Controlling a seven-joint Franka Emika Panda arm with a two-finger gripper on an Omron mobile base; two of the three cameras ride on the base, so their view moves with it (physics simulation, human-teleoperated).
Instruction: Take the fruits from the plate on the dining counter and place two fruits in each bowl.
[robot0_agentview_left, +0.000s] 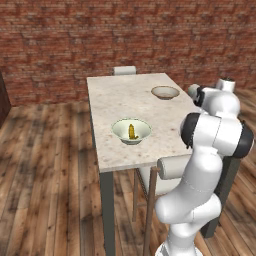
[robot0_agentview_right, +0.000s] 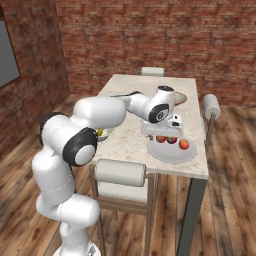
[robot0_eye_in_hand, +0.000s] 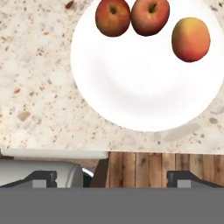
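1. Gripper (robot0_eye_in_hand: 112, 177) hung with its jaws wide apart and empty above the plate (robot0_eye_in_hand: 144, 92), which I saw at the dining counter's (robot0_eye_in_hand: 39, 96) near edge.
2. Two apples (robot0_eye_in_hand: 113, 17) (robot0_eye_in_hand: 150, 16) and a peach (robot0_eye_in_hand: 190, 39) lay on the plate.
3. Banana (robot0_agentview_left: 132, 131) sat in the pale green bowl (robot0_agentview_left: 131, 131); the tan bowl (robot0_agentview_left: 165, 92) stood toward the far edge.

a long beige speckled tabletop (robot0_agentview_left: 125, 100) on dark grey legs carries three dishes. a pale green-white bowl (robot0_agentview_left: 131, 131) sits near its front left, a tan bowl (robot0_agentview_left: 165, 92) farther back on the right, and a flat white plate (robot0_agentview_right: 172, 152) by the near right edge.
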